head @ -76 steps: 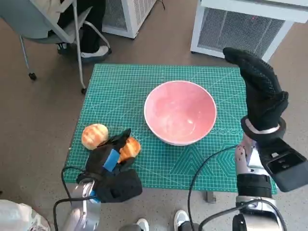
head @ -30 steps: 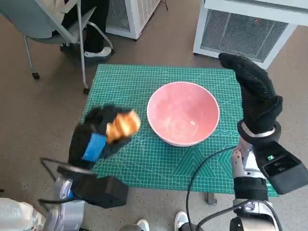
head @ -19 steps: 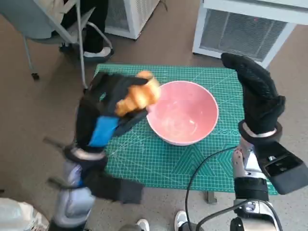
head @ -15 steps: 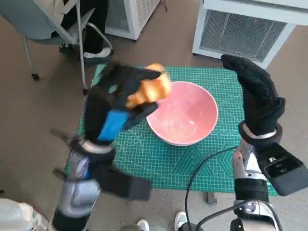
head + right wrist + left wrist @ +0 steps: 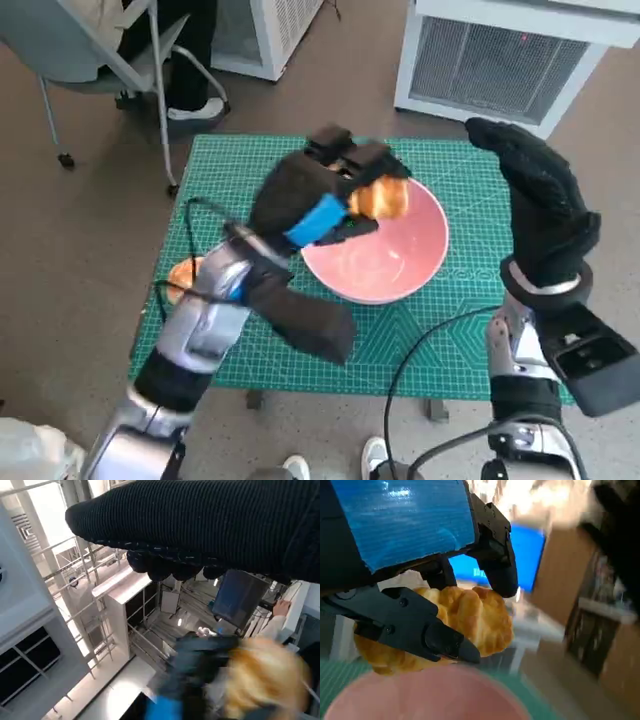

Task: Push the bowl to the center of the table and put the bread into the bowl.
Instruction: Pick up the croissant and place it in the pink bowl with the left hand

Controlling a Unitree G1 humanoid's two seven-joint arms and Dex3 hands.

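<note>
A pink bowl (image 5: 385, 262) stands near the middle of the green cutting mat (image 5: 250, 190). My left hand (image 5: 322, 198) holds a golden bread roll (image 5: 380, 199) in the air over the bowl's far-left rim; in the left wrist view the roll (image 5: 465, 617) sits between the black fingers (image 5: 415, 625) above the pink bowl (image 5: 420, 695). A second bread roll (image 5: 182, 277) lies on the mat's left side, partly hidden by my left forearm. My right hand (image 5: 540, 210) is raised beside the bowl's right side, fingers straight, holding nothing. The right wrist view shows the blurred roll (image 5: 265, 680).
A chair (image 5: 100, 50) with a seated person's legs and shoes (image 5: 195, 105) stands beyond the mat's far left corner. Two white grilled units (image 5: 510, 60) stand behind the table. A black cable (image 5: 420, 360) loops over the mat's near right edge.
My left hand has lifted one roll off the mat's left side and carried it up and right, until it is over the bowl. The right hand has stayed raised.
</note>
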